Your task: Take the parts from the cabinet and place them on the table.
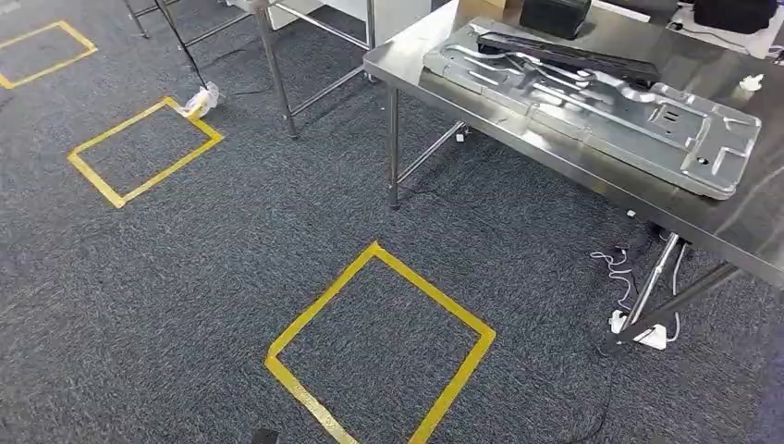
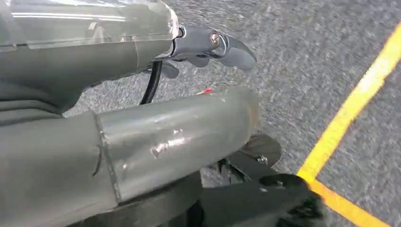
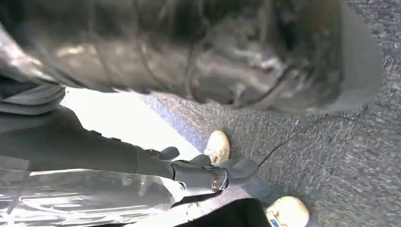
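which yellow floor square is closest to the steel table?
The nearest, largest-looking tape square, below the table edge; the other two lie farther left.

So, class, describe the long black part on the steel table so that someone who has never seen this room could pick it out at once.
Start at the steel table in the upper right of the head view. On it lies a big stamped silver metal panel, and the long black bar rests across that panel's far edge. It is dark, narrow and straight, unlike the broad panel beneath and the black boxy objects behind.
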